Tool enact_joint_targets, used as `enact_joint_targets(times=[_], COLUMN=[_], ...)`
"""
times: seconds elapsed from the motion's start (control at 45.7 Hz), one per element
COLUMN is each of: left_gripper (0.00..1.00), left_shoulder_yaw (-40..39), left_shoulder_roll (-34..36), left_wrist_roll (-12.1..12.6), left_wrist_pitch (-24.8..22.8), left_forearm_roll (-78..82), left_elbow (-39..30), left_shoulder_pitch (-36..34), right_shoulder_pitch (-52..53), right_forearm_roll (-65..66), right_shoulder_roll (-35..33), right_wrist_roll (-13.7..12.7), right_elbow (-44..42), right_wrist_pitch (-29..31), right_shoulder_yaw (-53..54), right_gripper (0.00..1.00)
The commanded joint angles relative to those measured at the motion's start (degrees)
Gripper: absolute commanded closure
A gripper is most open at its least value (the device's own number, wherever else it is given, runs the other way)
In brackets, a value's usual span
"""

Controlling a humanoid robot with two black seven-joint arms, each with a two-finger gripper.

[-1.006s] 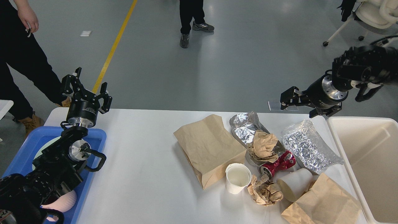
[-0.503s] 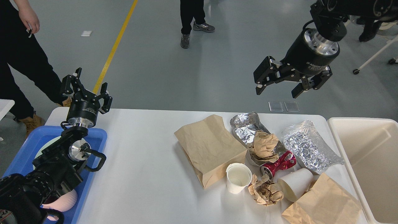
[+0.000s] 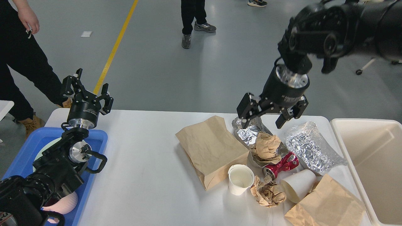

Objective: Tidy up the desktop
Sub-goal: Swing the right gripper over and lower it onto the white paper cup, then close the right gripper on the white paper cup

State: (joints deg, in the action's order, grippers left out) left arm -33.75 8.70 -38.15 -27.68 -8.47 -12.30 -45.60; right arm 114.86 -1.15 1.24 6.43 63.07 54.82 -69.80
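- Head view: small white letters on my right gripper [image 3: 263, 116] are too blurry to read.
- Its fingers are spread wide, holding nothing, above the foil wrap [image 3: 248, 129].
- My left gripper [image 3: 86, 91], middle left, is wide too.
- The desktop [image 3: 147, 175] fills the lower middle; my left arm hides part of the blue tray [image 3: 94, 138].

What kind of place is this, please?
Probably a robot lab or test hall: grey floor with a yellow line, people standing by, and a white desktop staged with rubbish.
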Motion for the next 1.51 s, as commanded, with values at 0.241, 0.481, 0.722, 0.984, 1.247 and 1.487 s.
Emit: enact_joint_targets(times=[0.241,0.481,0.722,0.984,1.247,1.487], left_gripper=[0.04,0.04,0.04,0.04,0.04,0.04], left_shoulder_yaw=[0.0,0.0,0.0,0.0,0.0,0.0], left_shoulder_roll=[0.0,0.0,0.0,0.0,0.0,0.0], left_wrist_roll=[0.01,0.01,0.01,0.01,0.01,0.01], left_wrist_pitch=[-0.01,-0.01,-0.01,-0.01,-0.01,-0.01], left_forearm_roll=[-0.06,0.03,0.03,0.03,0.03,-0.06], left_elbow=[0.0,0.0,0.0,0.0,0.0,0.0], left_shoulder_pitch=[-0.02,-0.02,-0.02,-0.02,-0.02,-0.02], right_shoulder_pitch=[-15.62,-20.2,-22.4,-25.29,-25.38,-24.77], right_forearm_roll=[0.18,0.18,0.01,-0.25,-0.78,-0.78], right_shoulder_roll=[3.07,3.6,3.68,4.38,4.74,4.56], right_wrist_roll=[-0.45,-3.8,-3.8,-3.97,-5.29,-5.29], right_elbow=[-3.12,-4.18,-4.88,-4.88,-4.09,-4.09], right_wrist_pitch=[-13.51,-15.18,-18.17,-24.31,-23.27,-21.42], right_shoulder_yaw=[0.02,0.02,0.19,0.28,0.28,0.98], right_gripper=[0.0,0.0,0.0,0.02,1.0,1.0])
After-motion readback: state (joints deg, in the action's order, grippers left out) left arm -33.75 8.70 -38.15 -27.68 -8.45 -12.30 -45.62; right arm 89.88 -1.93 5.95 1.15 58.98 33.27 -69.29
